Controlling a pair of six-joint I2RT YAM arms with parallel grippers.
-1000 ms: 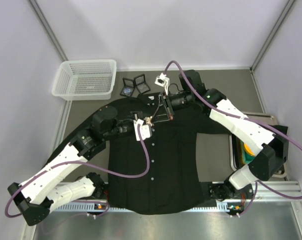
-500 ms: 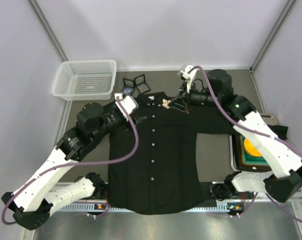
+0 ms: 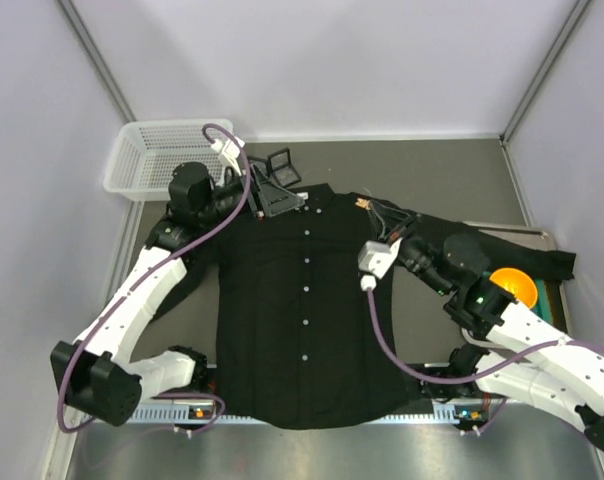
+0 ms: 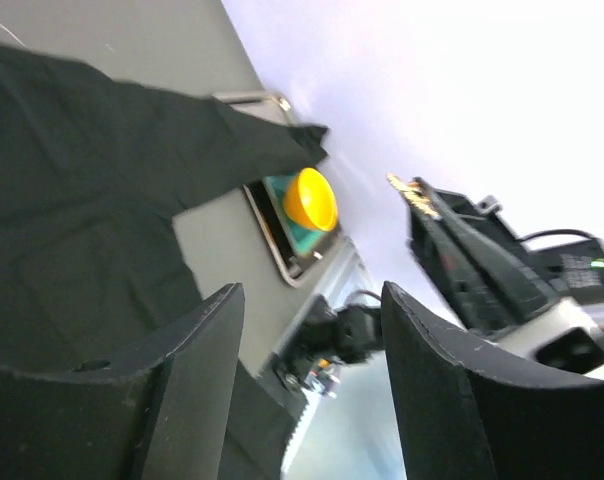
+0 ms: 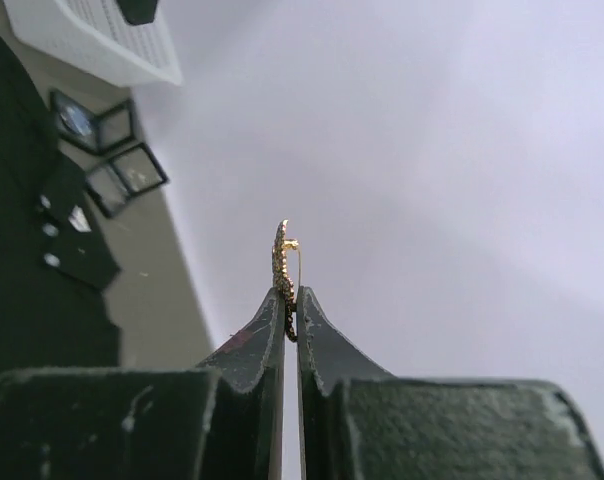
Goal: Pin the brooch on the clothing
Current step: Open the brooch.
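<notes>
My right gripper (image 5: 290, 300) is closed on the brooch (image 5: 283, 262), pinching its lower end so the gold, beaded body stands up past my fingertips. A thin pin wire shows beside it. From above, the brooch (image 3: 361, 201) hangs over the shirt (image 3: 262, 330) just right of the collar, lifted off the cloth. My left gripper (image 3: 287, 203) is open with nothing between its fingers (image 4: 197, 340). It sits over the collar on the other side of the button row, pointing across at the right one.

As I judge it, the step in hand is getting the pin point into the fabric. To do it well I should bring the brooch down at a shallow angle with the point leading, so it catches only the top layer. My left gripper should press or pinch the cloth beside the spot to raise a taut fold for the pin. Loose cloth would likely slide away. I cannot tell whether the clasp is fully open, so I should check that before I push.

The shirt lies flat and face up on a grey bench (image 3: 442, 170). Pale walls close in on three sides. A white basket (image 3: 167, 155) stands at the far left, with small dark cases (image 3: 280, 163) just beyond the collar. At the right a tray (image 3: 502, 228) holds an orange thing (image 3: 512, 287), partly under a sleeve.
</notes>
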